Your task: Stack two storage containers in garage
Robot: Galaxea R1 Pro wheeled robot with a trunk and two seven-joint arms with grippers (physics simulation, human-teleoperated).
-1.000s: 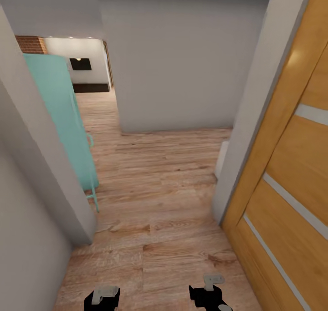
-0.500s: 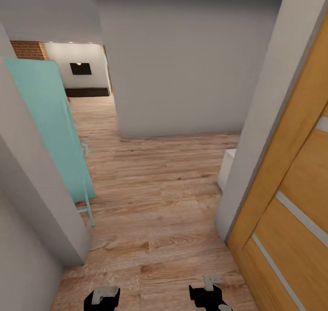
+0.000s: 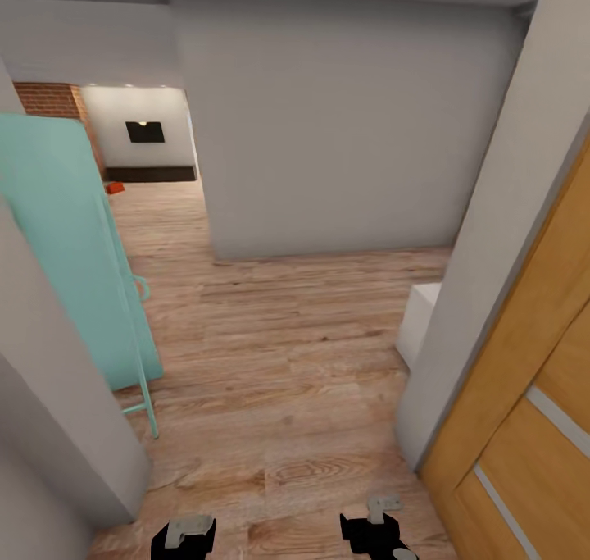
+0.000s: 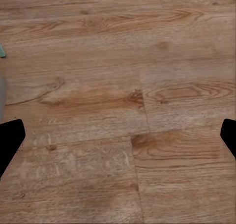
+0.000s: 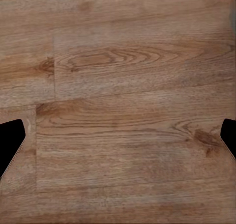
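**In a hallway, with one orange-red bin visible far off in the living room**

Head view: a light wood-plank floor (image 3: 279,355) runs between grey walls. On the left, a freestanding turquoise board (image 3: 65,248) with a thin handle leans into the passage and hides part of the far opening. Past its edge lies the living room (image 3: 147,146), with a strip of red brick (image 3: 51,99), a cream wall and a dark wall TV (image 3: 145,131). On the floor there, just beside the turquoise board's edge, sits a small orange-red shape, one storage container (image 3: 114,188); it is too small to make out in detail. A broad grey wall (image 3: 344,125) blocks the middle. On the right, a wooden door (image 3: 533,412) with pale strips is cut off by the frame, and a white block (image 3: 419,322) is half hidden behind the grey door jamb. Both grippers peek in at the bottom edge, the left gripper (image 3: 186,535) and the right gripper (image 3: 375,527), mostly cut off.

Left wrist view: bare planks, with the black fingertips (image 4: 11,140) at opposite edges, spread wide and holding nothing.

Right wrist view: again planks, with the fingertips (image 5: 10,140) set far apart and nothing between them.
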